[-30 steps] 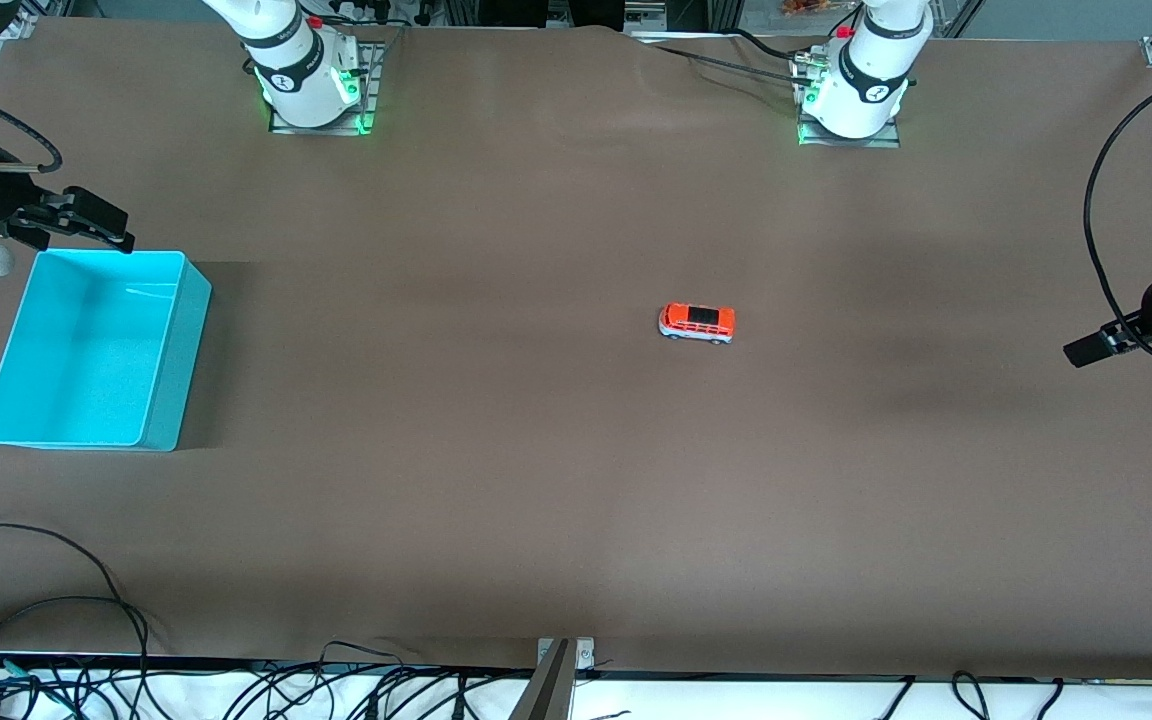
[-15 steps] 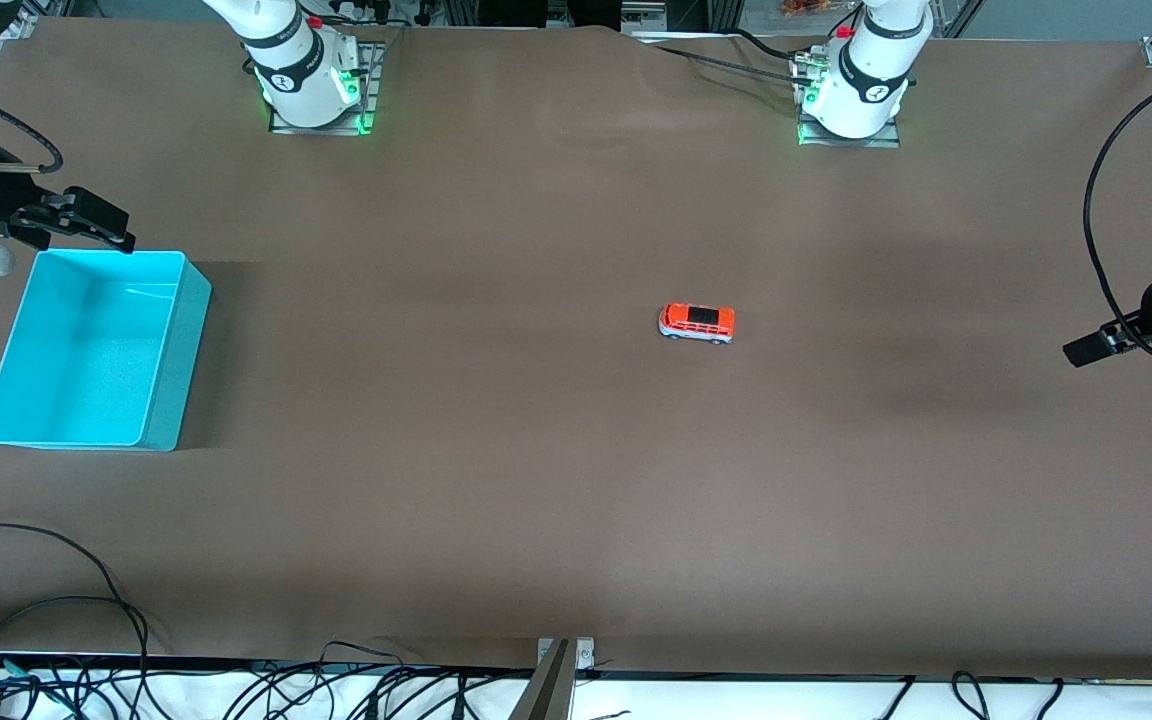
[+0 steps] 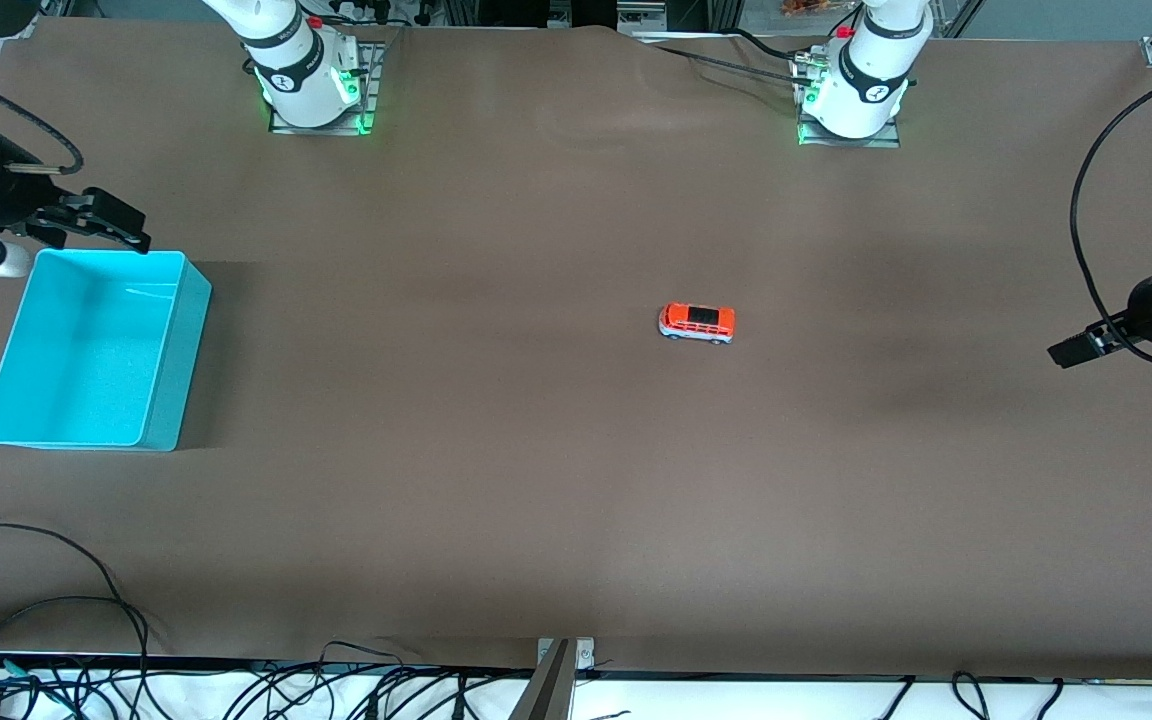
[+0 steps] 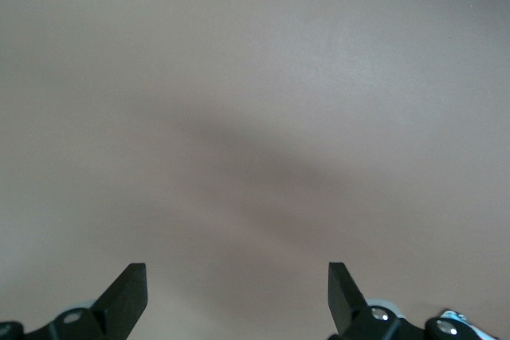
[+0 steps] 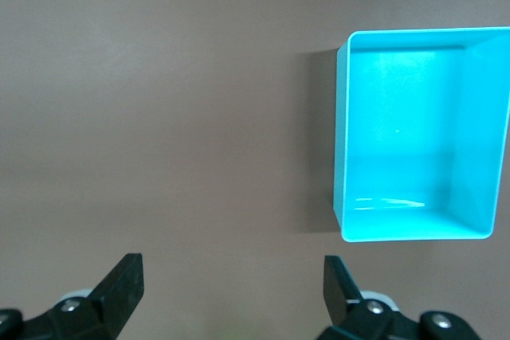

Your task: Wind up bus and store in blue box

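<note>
The bus (image 3: 697,323), orange-red on top with a white lower body, stands alone on the brown table near its middle. The blue box (image 3: 86,350), open and empty, sits at the right arm's end of the table; it also shows in the right wrist view (image 5: 418,133). My right gripper (image 3: 101,225) is open, up in the air beside the box's edge nearest the robot bases. In the right wrist view its fingers (image 5: 231,292) stand wide apart over bare table. My left gripper (image 3: 1076,350) is open over the left arm's end of the table, well away from the bus; the left wrist view (image 4: 237,296) shows only bare table.
Loose black cables (image 3: 56,620) lie along the table's edge nearest the front camera. A metal bracket (image 3: 556,680) stands at the middle of that edge. The two arm bases (image 3: 311,85) stand along the edge farthest from the front camera.
My right gripper has shifted slightly toward the table's middle beside the box. My left gripper has moved a little toward the bus. The bus and box have not moved.
</note>
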`<state>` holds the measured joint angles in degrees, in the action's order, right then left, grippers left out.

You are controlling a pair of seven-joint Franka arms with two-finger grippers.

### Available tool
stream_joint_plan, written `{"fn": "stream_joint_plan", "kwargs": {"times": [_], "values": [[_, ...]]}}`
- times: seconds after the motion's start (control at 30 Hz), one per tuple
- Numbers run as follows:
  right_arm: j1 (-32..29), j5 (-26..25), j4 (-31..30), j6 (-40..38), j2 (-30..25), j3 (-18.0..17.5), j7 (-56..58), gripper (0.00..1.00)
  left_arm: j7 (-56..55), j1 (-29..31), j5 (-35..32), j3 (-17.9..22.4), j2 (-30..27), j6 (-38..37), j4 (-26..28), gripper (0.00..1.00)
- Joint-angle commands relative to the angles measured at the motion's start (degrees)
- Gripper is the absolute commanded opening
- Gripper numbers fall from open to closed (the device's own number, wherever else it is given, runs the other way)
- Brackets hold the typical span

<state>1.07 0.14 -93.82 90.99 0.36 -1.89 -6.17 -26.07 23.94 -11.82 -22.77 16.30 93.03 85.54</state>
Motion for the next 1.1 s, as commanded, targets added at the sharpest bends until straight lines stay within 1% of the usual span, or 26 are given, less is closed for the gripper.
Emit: {"fn": "stream_joint_plan", "kwargs": {"times": [0.0,0.13,0.57,0.77,0.97,1.07], "values": [[0.8,0.0,1.3,-0.1,0.2,-1.4,-4.5,1.0,-2.2,0.1,1.4,-0.3,-0.1,-1.4,-0.2,1.0],[2.8,0.0,3.1,-0.4,1.6,-1.6,-7.4,1.0,-2.2,0.1,1.4,-0.3,0.0,-1.5,-0.2,1.0],[12.5,0.4,3.4,0.4,4.4,-1.6,-21.7,1.0,-1.2,0.1,1.5,-0.3,0.0,-1.5,-0.3,1.0],[16.7,1.3,3.9,2.1,4.5,-1.6,-28.9,1.0,-0.9,0.1,1.7,-0.3,0.0,-1.4,-0.5,1.0],[21.0,1.4,4.0,5.1,5.1,-1.6,-39.1,1.0,4.5,0.4,4.5,-0.3,-0.4,-1.4,-1.0,1.0],[23.4,1.5,4.0,7.3,6.5,-1.6,-43.8,1.0,8.2,0.5,5.5,-0.3,-0.6,-1.4,-1.1,1.0]]}}
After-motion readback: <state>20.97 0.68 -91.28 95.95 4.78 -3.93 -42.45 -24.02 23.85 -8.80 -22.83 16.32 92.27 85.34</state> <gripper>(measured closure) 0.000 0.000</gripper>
